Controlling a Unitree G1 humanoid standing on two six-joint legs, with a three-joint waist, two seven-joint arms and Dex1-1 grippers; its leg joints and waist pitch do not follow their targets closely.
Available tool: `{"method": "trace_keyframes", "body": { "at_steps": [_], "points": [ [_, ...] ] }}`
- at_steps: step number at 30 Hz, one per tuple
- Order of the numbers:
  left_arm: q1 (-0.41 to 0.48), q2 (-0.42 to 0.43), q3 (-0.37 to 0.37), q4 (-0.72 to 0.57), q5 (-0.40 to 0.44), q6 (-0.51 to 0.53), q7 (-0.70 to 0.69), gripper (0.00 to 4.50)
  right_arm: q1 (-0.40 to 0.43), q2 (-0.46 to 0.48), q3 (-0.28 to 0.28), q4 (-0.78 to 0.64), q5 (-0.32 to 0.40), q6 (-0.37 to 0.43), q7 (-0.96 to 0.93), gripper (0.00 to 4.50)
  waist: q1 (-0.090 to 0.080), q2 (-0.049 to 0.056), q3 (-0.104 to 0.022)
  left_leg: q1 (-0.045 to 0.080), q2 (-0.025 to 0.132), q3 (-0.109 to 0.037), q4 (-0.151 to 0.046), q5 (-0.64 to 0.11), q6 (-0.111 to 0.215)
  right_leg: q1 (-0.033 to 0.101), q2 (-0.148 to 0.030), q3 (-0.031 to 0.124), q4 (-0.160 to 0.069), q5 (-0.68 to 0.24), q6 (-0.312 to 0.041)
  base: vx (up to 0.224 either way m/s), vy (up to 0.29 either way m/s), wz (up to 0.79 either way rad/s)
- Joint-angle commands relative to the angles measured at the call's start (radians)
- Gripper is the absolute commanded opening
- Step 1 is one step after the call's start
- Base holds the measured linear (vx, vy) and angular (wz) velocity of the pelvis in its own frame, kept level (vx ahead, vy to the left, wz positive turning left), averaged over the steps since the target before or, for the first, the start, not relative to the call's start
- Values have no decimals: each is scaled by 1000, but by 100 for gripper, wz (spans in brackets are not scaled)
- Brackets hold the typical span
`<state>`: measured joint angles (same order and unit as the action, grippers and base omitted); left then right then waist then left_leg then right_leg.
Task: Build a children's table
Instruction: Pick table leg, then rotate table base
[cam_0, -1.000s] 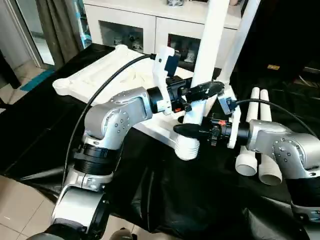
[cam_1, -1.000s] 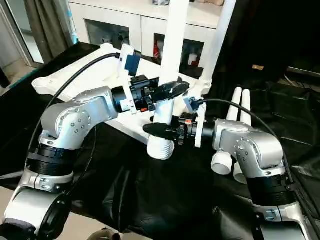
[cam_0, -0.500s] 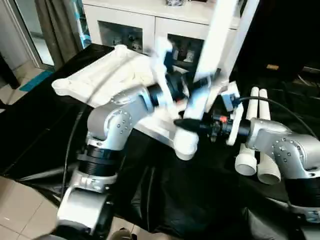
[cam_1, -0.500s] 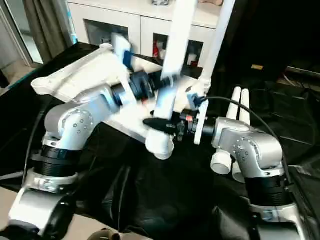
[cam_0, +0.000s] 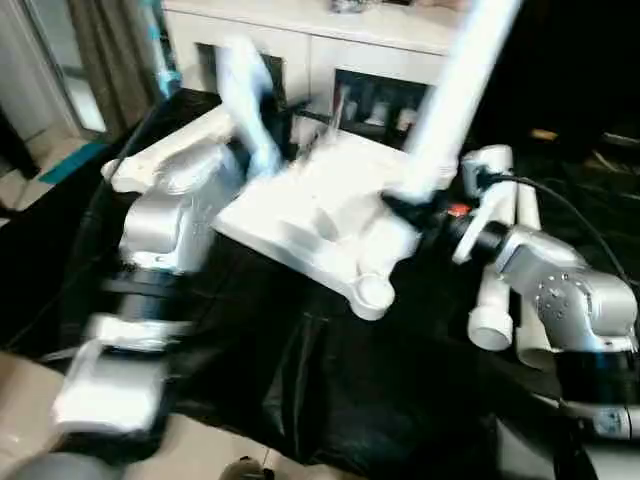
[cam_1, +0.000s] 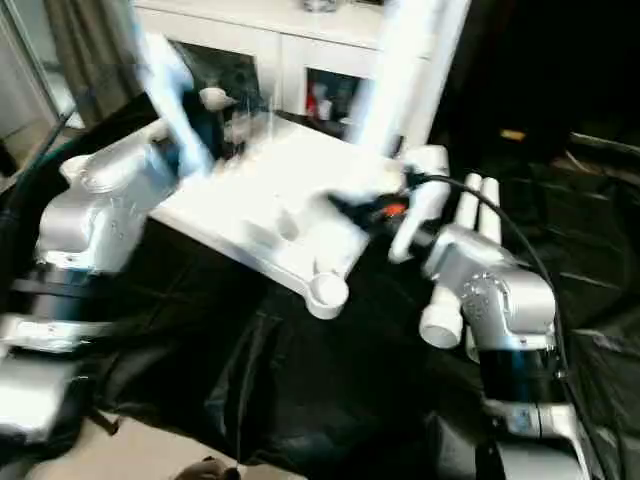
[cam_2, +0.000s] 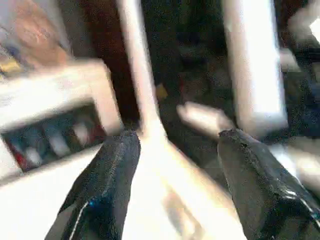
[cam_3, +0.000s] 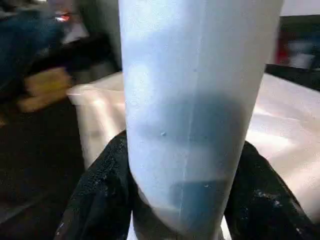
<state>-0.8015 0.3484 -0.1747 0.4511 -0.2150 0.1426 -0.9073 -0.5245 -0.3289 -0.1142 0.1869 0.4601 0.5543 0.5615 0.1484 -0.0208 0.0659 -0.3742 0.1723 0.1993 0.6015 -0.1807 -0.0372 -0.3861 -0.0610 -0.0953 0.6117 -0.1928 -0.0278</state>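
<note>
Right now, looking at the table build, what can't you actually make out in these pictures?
- Left gripper, head views: motion blur smears the left arm, so its position there is unclear.
- Leg base, right wrist view: the right gripper fingers cover it, so whether it sits in a socket is hidden.
- Leg top, left eye view: cut off by the upper edge.
- Two spare legs: partly hidden behind the right arm.
- Cabinet contents: too blurred.

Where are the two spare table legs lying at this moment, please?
The two spare legs lie side by side on the black cloth, at the robot's right, just beyond its right forearm.
</note>
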Motion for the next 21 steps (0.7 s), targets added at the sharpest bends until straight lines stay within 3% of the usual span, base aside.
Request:
{"method": "trace_keyframes", "body": {
  "at_steps": [1,2,3,6,7,8,9,10,11,12,13,14,15,16,17,18,21],
  "points": [
    [-6,17,-93,50,88,-89,-74,289,-3,-17,-23,-13,-13,-34,-10,188,-6,3,-86,22,69,-37,-66,-75,-19,49,-109,70,-54,-63,-142,0,0,0],
    [-19,38,-157,127,170,-183,-82,289,6,-18,-16,-21,-21,-36,-10,188,-5,11,-87,23,69,-37,-66,-75,-17,49,-109,70,-51,-53,-144,0,0,0],
    [-31,51,-201,181,226,-248,-84,289,12,-18,-11,-25,-26,-39,-11,188,-7,6,-85,21,65,-38,-66,-78,-2,50,-105,70,-59,-51,-134,0,0,0],
    [-70,41,-252,327,307,-371,-92,289,30,-14,4,-31,-45,-53,-17,188,-9,5,-86,20,68,-39,-67,-96,-9,56,-114,71,-56,-68,-128,0,0,0],
    [-91,30,-276,384,344,-417,-76,289,47,-15,10,-47,-50,-54,-18,188,-10,22,-87,22,69,-40,-66,-108,-16,53,-113,69,-59,-75,-139,0,0,0],
    [-104,23,-295,417,373,-449,-57,289,60,-16,12,-62,-50,-50,-19,188,-9,21,-87,25,71,-41,-66,-126,-19,53,-113,70,-62,-78,-146,0,0,0],
    [-111,19,-302,437,386,-465,-47,289,70,-15,12,-75,-48,-46,-20,188,-10,24,-86,24,70,-41,-66,-131,-18,53,-111,69,-63,-76,-149,0,0,0],
    [-111,19,-302,437,386,-465,-47,289,70,-15,12,-75,-48,-46,-20,188,-10,19,-87,25,73,-42,-66,-140,-18,55,-115,69,-59,-63,-163,0,0,0],
    [-123,10,-313,474,402,-487,-38,289,87,-15,11,-96,-43,-40,-23,188,-7,32,-88,25,74,-43,-65,-144,-18,54,-118,69,-58,-65,-177,0,0,0],
    [-123,10,-313,474,402,-487,-38,289,87,-15,11,-96,-43,-40,-23,188,-9,28,-86,27,75,-41,-66,-150,-16,52,-115,69,-62,-69,-180,0,0,0],
    [-132,5,-323,501,412,-495,-36,289,99,-18,11,-112,-41,-34,-27,188,-10,30,-86,23,72,-42,-65,-148,-13,57,-114,69,-59,-65,-188,0,0,0],
    [-155,-5,-341,567,441,-517,-11,289,122,-21,7,-141,-40,-22,-31,188,-8,44,-86,24,70,-42,-63,-150,-10,54,-112,69,-63,-66,-183,0,0,0],
    [-168,-11,-351,605,459,-530,6,289,134,-23,5,-156,-40,-17,-33,188,-11,30,-85,22,68,-41,-63,-154,-2,59,-110,70,-65,-65,-178,0,0,0],
    [-180,-21,-347,640,468,-529,18,289,143,-23,-1,-165,-41,-14,-39,188,-9,31,-88,20,69,-43,-63,-141,5,62,-116,69,-61,-62,-180,0,0,0],
    [-188,-29,-345,665,478,-530,34,289,151,-24,-6,-173,-40,-12,-43,188,-9,49,-86,23,67,-41,-60,-152,9,55,-113,68,-71,-90,-180,0,0,0],
    [-193,-34,-343,682,481,-533,35,289,157,-24,-8,-178,-40,-11,-45,188,-11,43,-85,23,67,-41,-61,-163,9,57,-112,68,-74,-109,-180,0,0,0],
    [-206,-54,-330,734,483,-534,31,289,175,-25,-15,-196,-36,-6,-54,188,-9,47,-82,23,62,-41,-61,-182,13,62,-113,66,-86,-216,-162,0,0,0]
  ]
}}
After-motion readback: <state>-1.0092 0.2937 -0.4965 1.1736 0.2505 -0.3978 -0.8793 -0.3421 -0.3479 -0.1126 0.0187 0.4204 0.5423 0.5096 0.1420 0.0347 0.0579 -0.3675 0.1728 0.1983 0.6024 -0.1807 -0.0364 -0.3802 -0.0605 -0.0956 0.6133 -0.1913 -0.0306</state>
